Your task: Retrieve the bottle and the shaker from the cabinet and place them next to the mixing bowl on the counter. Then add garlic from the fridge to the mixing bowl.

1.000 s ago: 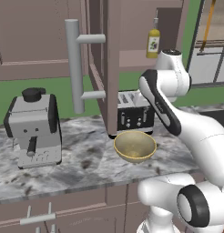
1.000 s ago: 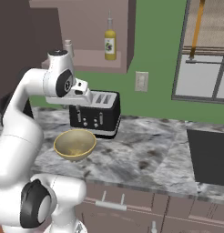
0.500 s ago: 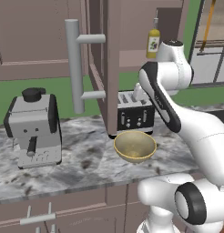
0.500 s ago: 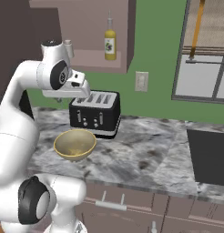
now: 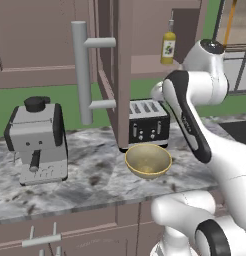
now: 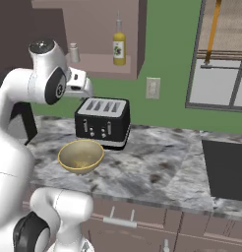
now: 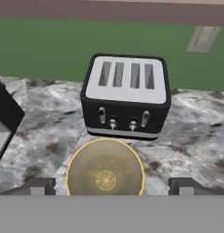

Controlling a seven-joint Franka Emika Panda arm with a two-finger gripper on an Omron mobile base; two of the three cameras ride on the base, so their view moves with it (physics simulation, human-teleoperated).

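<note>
The yellow-olive bottle [image 5: 168,45] [image 6: 119,46] stands on the shelf of the open mauve-brown cabinet [image 5: 145,25] [image 6: 96,19]. On the same shelf, left of the bottle, is the tiny grey shaker [image 6: 74,52]. The tan mixing bowl [image 5: 148,161] [image 6: 81,156] [image 7: 105,168] is empty on the marbled counter [image 5: 90,175] [image 6: 157,167], just in front of the black toaster [image 5: 149,123] [image 6: 103,121] [image 7: 126,96]. My gripper [image 7: 112,187] is open and holds nothing, its fingertips [image 7: 41,186] wide apart. It hangs above the bowl and toaster, below the cabinet shelf.
The cabinet door [image 5: 117,55] with its long grey bar handle [image 5: 82,72] swings out over the counter left of my arm. A coffee machine [image 5: 37,137] stands at the far left. A dark cooktop [image 6: 225,170] lies to the right, under a window [image 6: 221,54].
My arm has lifted; the hand has risen from beside the toaster's top to a little higher, nearer the cabinet shelf. Bottle, shaker and bowl have stayed put.
</note>
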